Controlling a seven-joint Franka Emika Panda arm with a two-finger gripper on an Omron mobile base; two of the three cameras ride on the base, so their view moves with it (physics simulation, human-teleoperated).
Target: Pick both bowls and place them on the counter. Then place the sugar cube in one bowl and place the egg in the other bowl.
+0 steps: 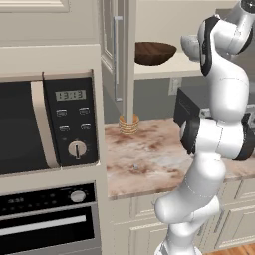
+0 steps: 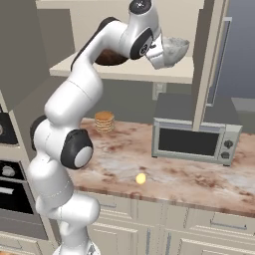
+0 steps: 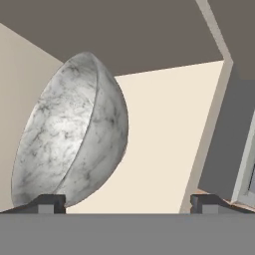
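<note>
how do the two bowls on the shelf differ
The wood bowl is dark brown; the stone bowl is pale grey and mottled. The open gripper is at the stone bowl, with one fingertip by its rim; the wood bowl sits farther along, partly behind the arm in the right base view. Both are wide, round and up on the cream shelf.

I'm looking at a home kitchen: marbled counter (image 1: 149, 154) over cream cabinets (image 2: 199, 234), built-in microwave (image 1: 45, 124) above an oven (image 1: 47, 219), toaster oven (image 2: 194, 142)
</note>
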